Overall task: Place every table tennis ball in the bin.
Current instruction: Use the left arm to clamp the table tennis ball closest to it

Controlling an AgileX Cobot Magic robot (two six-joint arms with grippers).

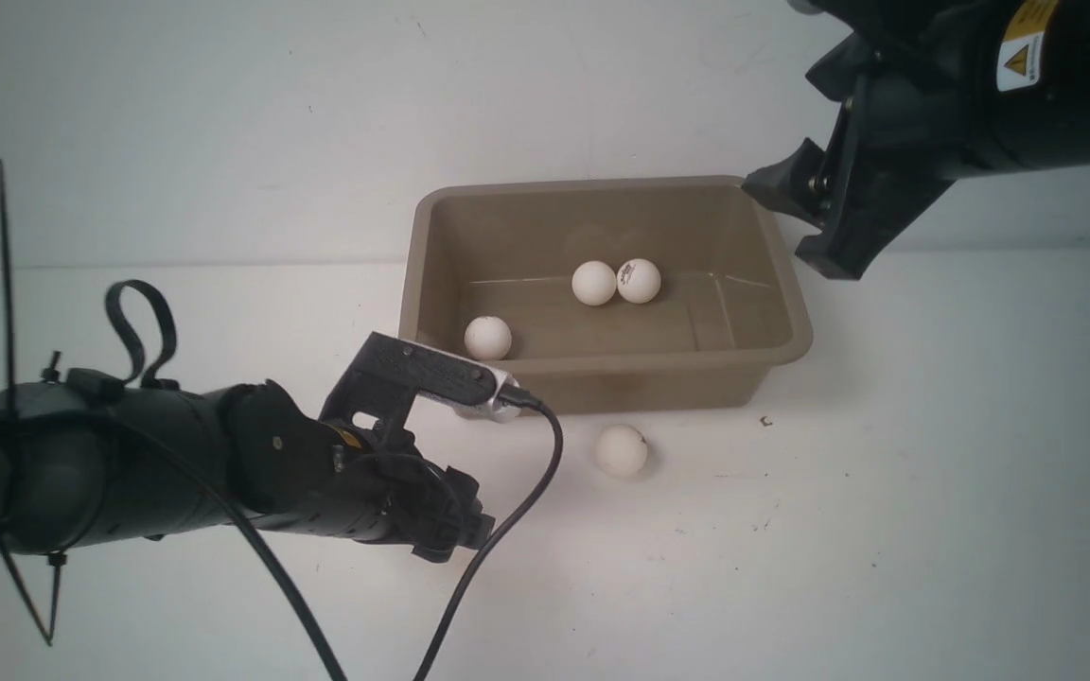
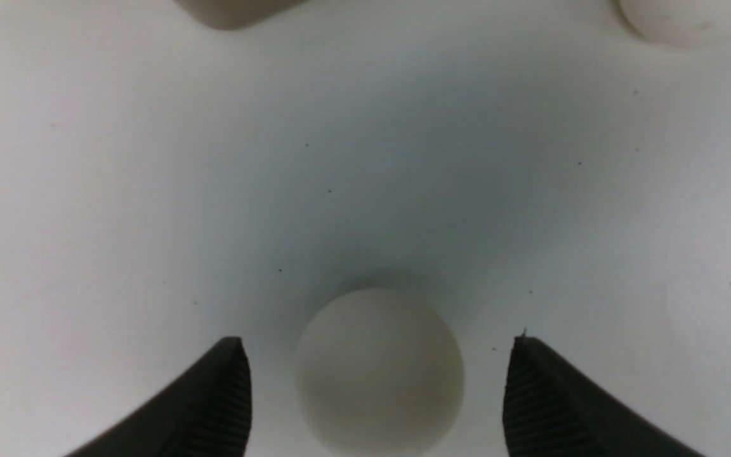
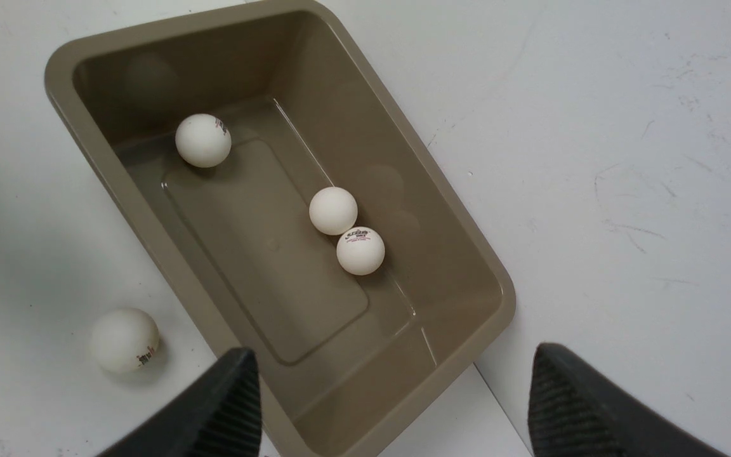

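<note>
White ball (image 2: pixel 379 374) sits loose between your left gripper's (image 2: pixel 376 341) spread jaws — right gripper (image 3: pixel 394 350) also spread, empty, above the bin (image 3: pixel 365 158).

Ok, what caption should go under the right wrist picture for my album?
Three balls sit in the bin; a fourth ball waits outside it.

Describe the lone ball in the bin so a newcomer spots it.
Find the taupe bin on the white table. Of three balls inside, the lone ball sits in its near-left corner. The other two balls touch each other farther back.
</note>
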